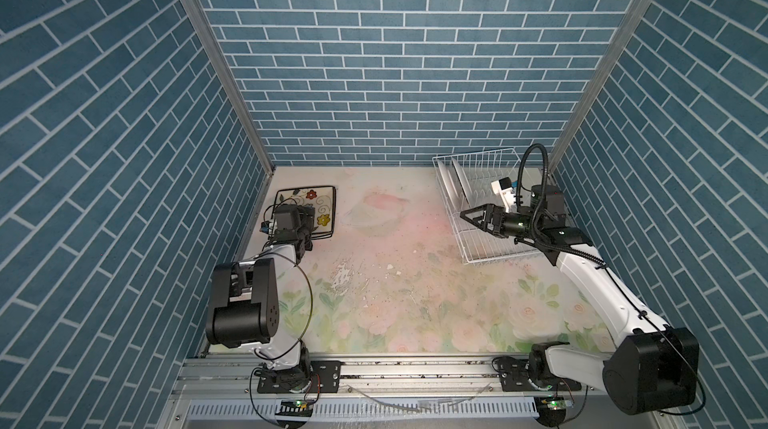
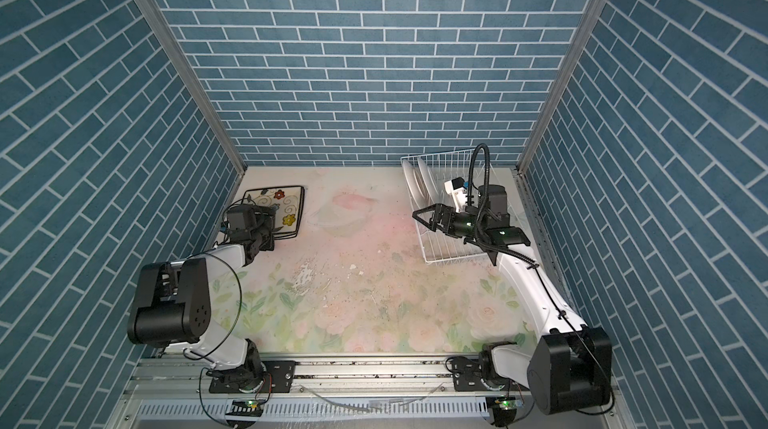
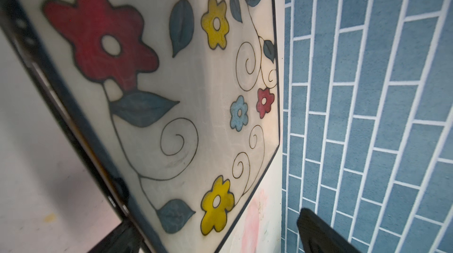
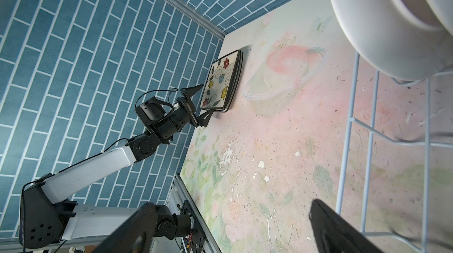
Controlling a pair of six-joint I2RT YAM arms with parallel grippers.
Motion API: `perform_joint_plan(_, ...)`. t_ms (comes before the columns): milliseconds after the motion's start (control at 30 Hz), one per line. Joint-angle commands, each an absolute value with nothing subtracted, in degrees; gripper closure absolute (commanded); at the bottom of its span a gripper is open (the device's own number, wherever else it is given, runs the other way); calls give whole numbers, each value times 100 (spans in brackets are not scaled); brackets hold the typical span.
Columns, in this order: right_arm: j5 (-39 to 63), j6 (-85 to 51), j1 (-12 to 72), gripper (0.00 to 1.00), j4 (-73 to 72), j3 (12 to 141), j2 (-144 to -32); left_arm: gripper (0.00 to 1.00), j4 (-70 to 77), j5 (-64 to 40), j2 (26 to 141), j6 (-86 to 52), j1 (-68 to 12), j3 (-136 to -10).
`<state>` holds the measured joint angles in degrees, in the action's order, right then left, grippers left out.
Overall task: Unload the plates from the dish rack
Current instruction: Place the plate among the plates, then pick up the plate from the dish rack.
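Observation:
A square cream plate with coloured flowers (image 1: 309, 198) (image 2: 280, 198) (image 3: 196, 97) (image 4: 219, 81) lies on top of other square black-rimmed plates at the table's far left, by the side wall. My left gripper (image 1: 309, 226) (image 2: 271, 226) (image 4: 201, 104) is open, and its fingers (image 3: 318, 233) straddle that plate's near edge. The white wire dish rack (image 1: 498, 257) (image 2: 453, 258) (image 4: 353, 107) stands at the far right. Two round white plates (image 1: 451, 181) (image 2: 417, 181) (image 4: 380, 31) stand upright at its far end. My right gripper (image 1: 468, 217) (image 2: 423, 217) hangs open and empty over the rack's left side, near those plates.
Blue brick walls (image 1: 395, 73) close in the table on three sides; the left stack lies close to the side wall. A worn floral mat (image 1: 415, 281) covers the table between stack and rack. A metal rail (image 1: 415, 368) with both arm bases runs along the front edge.

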<state>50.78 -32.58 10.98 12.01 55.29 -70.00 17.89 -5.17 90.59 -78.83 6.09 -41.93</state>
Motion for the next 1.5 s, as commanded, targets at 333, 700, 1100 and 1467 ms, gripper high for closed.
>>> perform_joint_plan(333,5186,-3041,1055,2,1375,5353,-6724,0,1690,-282,8462,-7844,589,-3706)
perform_joint_plan(700,4505,-2780,1055,2,2067,5517,-6562,0,1150,-126,7649,-7022,504,-3494)
perform_joint_plan(1100,1169,-1759,1185,4,3956,6519,-6530,0,810,-614,6625,-5392,-235,-3427)
perform_joint_plan(1467,-2199,-1548,2614,8,5271,8359,-8222,0,711,-632,6398,-4975,-1471,-3442)
